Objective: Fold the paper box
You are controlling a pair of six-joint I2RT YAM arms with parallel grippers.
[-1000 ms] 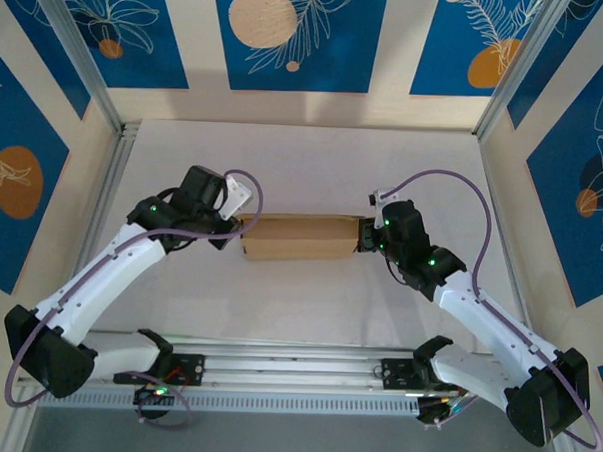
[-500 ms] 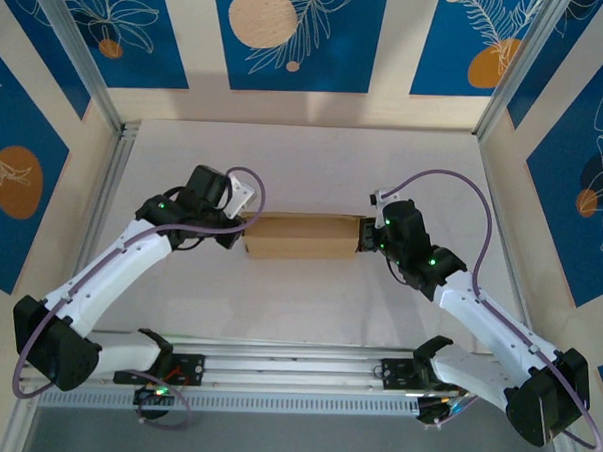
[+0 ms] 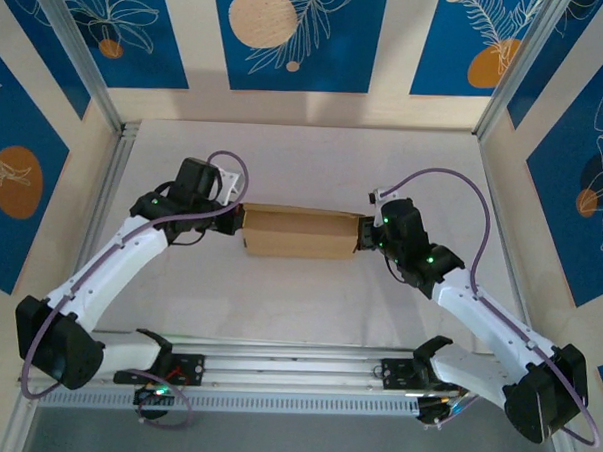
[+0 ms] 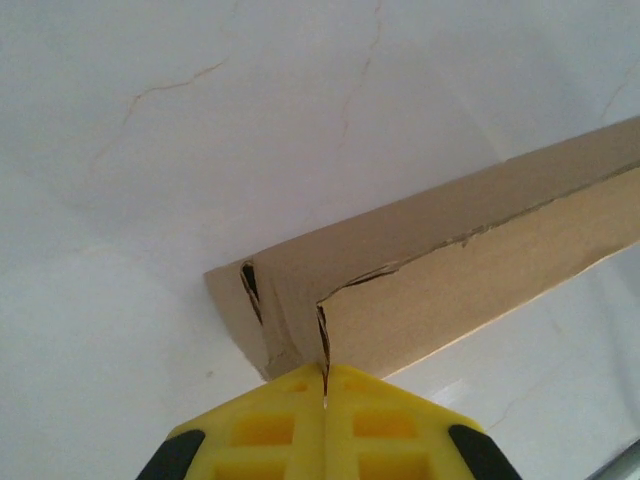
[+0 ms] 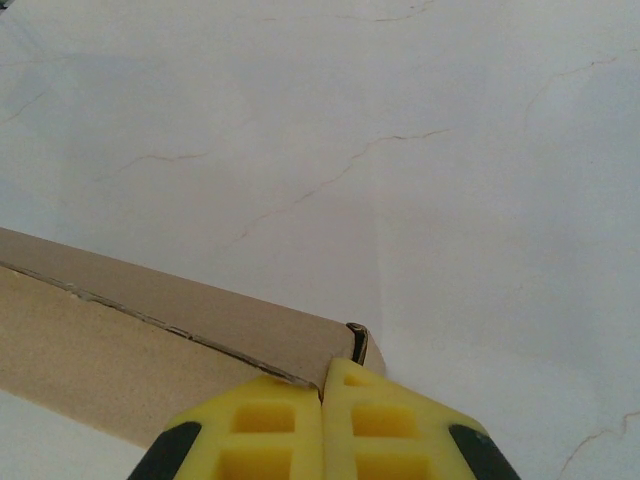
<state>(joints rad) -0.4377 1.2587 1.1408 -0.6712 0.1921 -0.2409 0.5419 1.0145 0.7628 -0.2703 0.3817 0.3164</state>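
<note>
The paper box (image 3: 299,232) is a plain brown cardboard piece, long and narrow, held in the air above the middle of the white table. My left gripper (image 3: 238,219) is at its left end, shut, with the yellow fingers (image 4: 270,420) pinched on a thin cardboard edge of the paper box (image 4: 440,270). At the right end my right gripper (image 3: 363,235) is also shut, its yellow fingers (image 5: 380,420) clamped on the corner edge of the paper box (image 5: 180,330). A flap stands slightly raised along the box's top seam.
The white table (image 3: 305,156) spreads around the box, bounded by patterned blue and beige walls. A metal rail (image 3: 295,371) with the arm bases runs along the near edge. Purple cables loop over both arms.
The left gripper has shut on the box's left end and its wrist has turned and shifted slightly back. The box's left end has stayed at about the same height. The right arm has held still.
</note>
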